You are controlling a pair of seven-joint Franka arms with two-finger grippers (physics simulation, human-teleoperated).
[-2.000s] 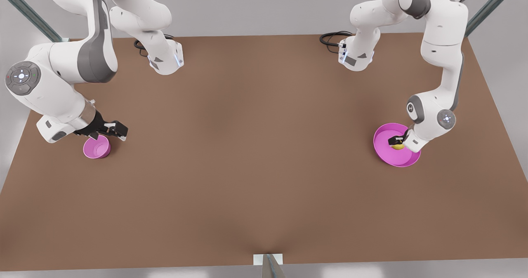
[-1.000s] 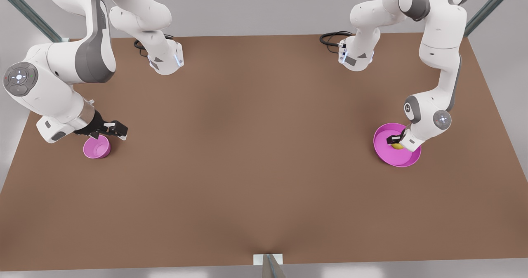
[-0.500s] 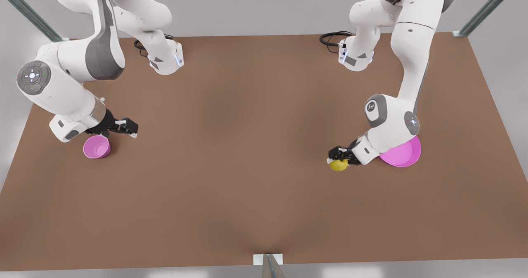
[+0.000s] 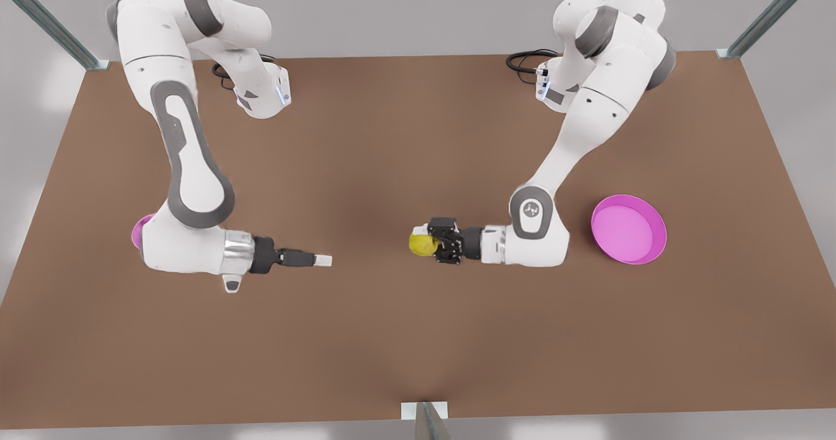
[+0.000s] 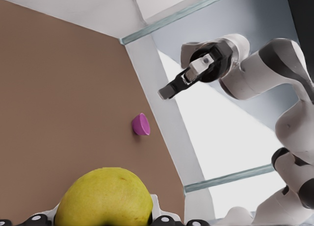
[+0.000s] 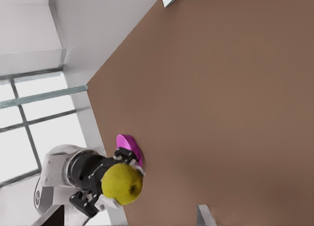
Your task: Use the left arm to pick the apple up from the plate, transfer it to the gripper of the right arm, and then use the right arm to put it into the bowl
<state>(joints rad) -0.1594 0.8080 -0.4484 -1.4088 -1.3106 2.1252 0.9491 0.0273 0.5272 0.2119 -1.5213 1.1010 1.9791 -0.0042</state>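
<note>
The plate holds nothing; the bowl is mostly hidden. Yellow-green apple, clamped in the left gripper, hangs mid-tabletop facing the right gripper, fingers wide open, holding nothing.

Brown table: plain surface. Black cable coiled at far edge. Grey metal struts at far corners. Small bracket at near edge, centre.

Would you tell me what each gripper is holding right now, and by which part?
The left gripper holds the apple by its sides, clear of the plate. The right gripper holds nothing.
</note>
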